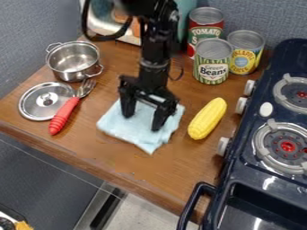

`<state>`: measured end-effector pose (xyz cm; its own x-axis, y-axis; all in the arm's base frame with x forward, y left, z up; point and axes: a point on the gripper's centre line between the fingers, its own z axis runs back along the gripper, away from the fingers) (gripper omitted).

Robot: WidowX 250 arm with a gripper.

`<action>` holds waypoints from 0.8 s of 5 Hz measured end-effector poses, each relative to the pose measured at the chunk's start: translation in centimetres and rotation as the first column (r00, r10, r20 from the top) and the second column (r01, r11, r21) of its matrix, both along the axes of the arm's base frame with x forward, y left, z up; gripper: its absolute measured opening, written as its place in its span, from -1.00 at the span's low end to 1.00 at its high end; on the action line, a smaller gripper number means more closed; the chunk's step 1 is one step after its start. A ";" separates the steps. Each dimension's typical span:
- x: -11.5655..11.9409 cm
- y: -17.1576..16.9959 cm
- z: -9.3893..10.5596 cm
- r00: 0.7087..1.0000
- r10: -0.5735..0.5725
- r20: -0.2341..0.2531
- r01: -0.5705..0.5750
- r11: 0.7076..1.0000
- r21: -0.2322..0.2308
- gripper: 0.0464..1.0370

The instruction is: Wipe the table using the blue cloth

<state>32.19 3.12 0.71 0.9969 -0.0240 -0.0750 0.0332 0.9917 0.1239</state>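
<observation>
- Hanging down from the top edge of the camera view, the black arm (153, 49) holds its hand (142, 122) over the blue cloth (144, 134), near the middle of the wooden surface (180, 173).
- The hand is spread wide, its two fingers well apart, one toward the left part of the cloth and the other toward the right; whether the tips press on the fabric, I cannot tell.
- The cloth, pale blue and folded into layers, lies flat on the surface, with one corner pointing toward the front edge.
- Just right of the cloth lies a yellow ear of corn (208, 118), aslant.
- Left of the cloth, a fork (64, 115) with a red handle lies with its handle toward the front; its neck is at the rim of a round metal lid (41, 104).
- Behind the lid, a two-handled metal pot (72, 62) stands upright.
- At the back right stand three upright cans: a red one (195, 33), a green striped one (211, 69) in front of it, and a yellow and blue one (244, 56) beside them.
- Along the right side is a dark blue stove (246, 179) with two burners and pale knobs.
</observation>
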 end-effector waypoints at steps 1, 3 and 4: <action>2.3 0.5 0.1 0.999 0.005 0.042 -0.005 1.000 -0.011 0.93; 4.1 0.3 0.1 0.999 0.008 0.049 -0.007 0.999 -0.037 0.93; 2.0 0.2 0.0 0.998 0.055 0.031 -0.054 0.998 -0.031 0.92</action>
<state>34.16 3.30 0.69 0.9986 0.0284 -0.0435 -0.0242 0.9952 0.0944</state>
